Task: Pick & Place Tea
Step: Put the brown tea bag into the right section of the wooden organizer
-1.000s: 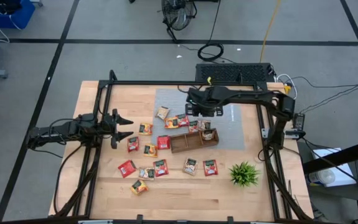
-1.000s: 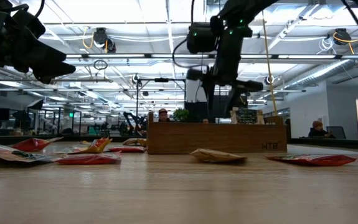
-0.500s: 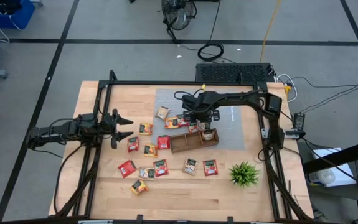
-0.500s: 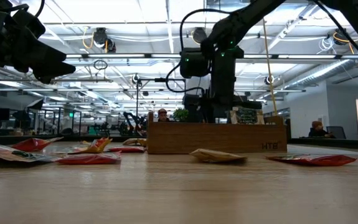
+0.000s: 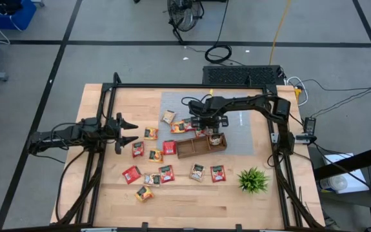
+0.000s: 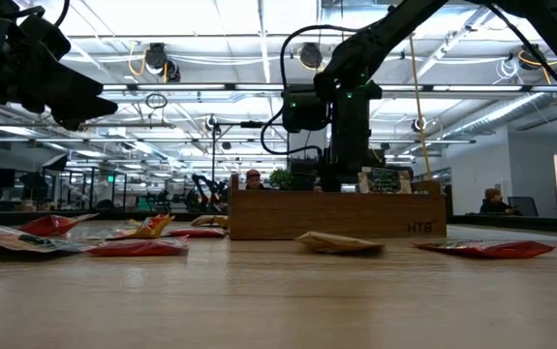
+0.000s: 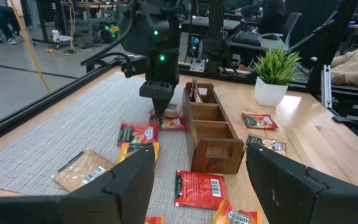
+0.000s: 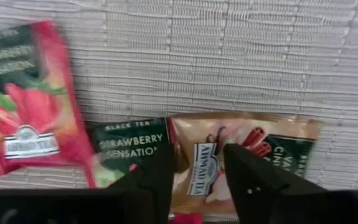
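Grey matting lay under the right hand (image 5: 201,122), which had come down onto a pale cinnamon sachet (image 8: 247,158) beside a strawberry sachet (image 8: 126,152), just behind the wooden tray (image 5: 201,146). Its fingers (image 8: 250,177) straddled the sachet, part-open, not visibly gripping. This looked like the grasp step; next it would need to close and lift cleanly. The left hand (image 5: 126,131) waited open over the counter (image 5: 191,200). Contact with the sachet was hidden.
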Controlling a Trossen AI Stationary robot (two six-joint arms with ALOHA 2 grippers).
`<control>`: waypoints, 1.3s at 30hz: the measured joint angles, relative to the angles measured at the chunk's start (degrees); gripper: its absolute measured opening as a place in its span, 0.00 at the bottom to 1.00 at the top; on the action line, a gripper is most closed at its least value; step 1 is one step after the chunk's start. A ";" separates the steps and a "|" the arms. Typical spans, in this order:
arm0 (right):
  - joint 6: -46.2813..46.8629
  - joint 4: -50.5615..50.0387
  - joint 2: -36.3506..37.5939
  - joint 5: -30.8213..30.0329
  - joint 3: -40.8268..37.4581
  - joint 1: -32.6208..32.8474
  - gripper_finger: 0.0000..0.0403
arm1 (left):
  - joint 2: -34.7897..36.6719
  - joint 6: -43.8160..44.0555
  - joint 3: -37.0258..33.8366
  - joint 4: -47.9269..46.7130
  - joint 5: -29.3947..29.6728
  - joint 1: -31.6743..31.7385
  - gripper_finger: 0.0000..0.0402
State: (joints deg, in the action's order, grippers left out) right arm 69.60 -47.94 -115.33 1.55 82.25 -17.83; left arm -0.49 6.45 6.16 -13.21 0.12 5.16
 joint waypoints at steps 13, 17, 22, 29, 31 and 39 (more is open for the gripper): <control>-3.67 1.98 0.13 -0.44 -0.54 0.07 0.02 | 0.00 0.01 0.01 0.00 0.00 0.00 0.63; -6.04 0.02 0.92 -1.40 -0.10 0.05 0.01 | 0.00 0.01 0.00 0.00 0.00 0.00 0.63; -11.38 -6.26 4.37 -1.58 2.55 -0.53 0.01 | 0.00 0.01 0.01 0.00 0.00 -0.01 0.63; -19.25 -7.94 8.89 -1.66 3.33 -0.86 0.00 | 0.00 0.01 0.01 0.00 0.00 0.01 0.63; -22.07 -9.14 10.08 -1.60 3.35 -0.85 0.00 | 0.00 0.01 0.01 -0.02 0.00 0.01 0.63; -33.78 -13.45 15.62 -1.44 3.30 -0.85 0.00 | 0.00 0.01 0.01 0.00 0.00 -0.01 0.63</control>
State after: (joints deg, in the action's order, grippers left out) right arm 35.82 -61.38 -99.71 0.11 85.56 -18.68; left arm -0.49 6.46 6.17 -13.21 0.12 5.15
